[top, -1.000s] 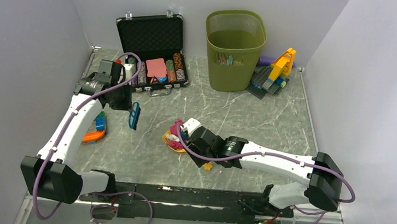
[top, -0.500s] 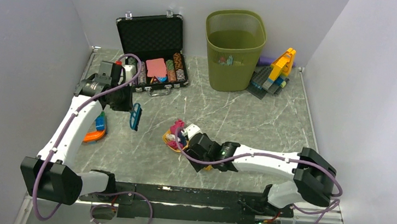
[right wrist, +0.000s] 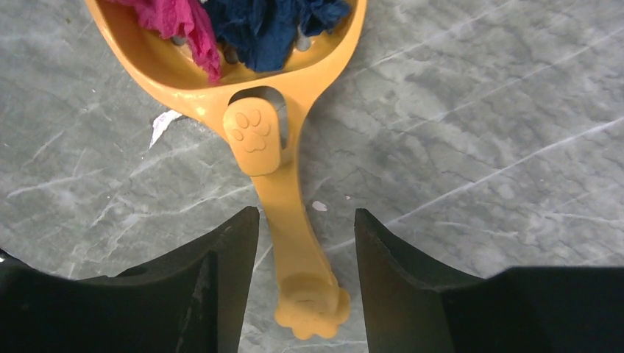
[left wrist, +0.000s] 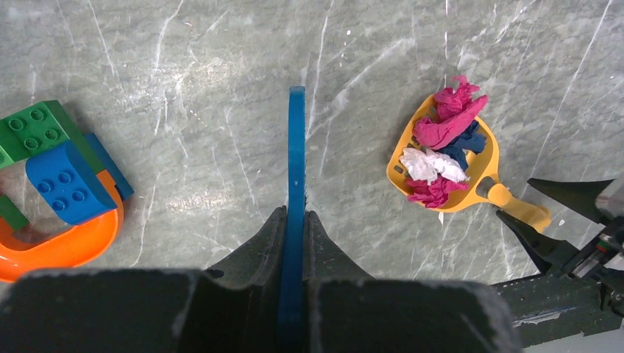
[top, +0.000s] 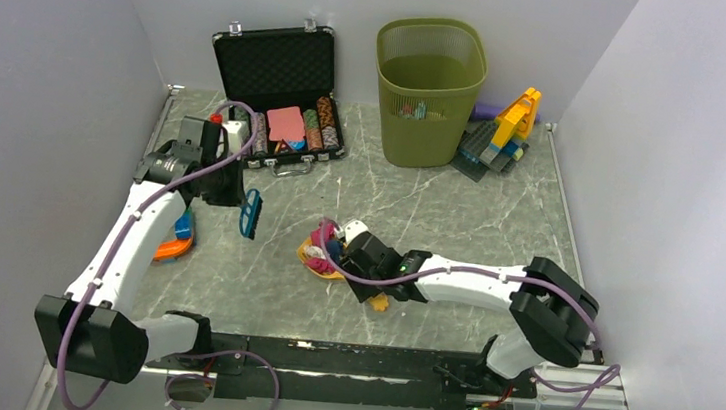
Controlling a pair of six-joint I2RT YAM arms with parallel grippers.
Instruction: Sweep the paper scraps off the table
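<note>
Right pincer (right wrist: pixel 305 220) stands apart astride the handle of a yellow plastic dustpan (right wrist: pixel 252 136) of crumpled paper scraps (left wrist: pixel 441 132), 4 o'clock from the left pincer (left wrist: pixel 296 217) clamped on a thin blue plastic tool (left wrist: pixel 296 147).

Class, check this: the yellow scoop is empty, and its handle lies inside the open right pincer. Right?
Wrong: the scoop holds pink, navy and white scraps, as the left wrist view shows. Its handle does lie inside the open right pincer.
</note>
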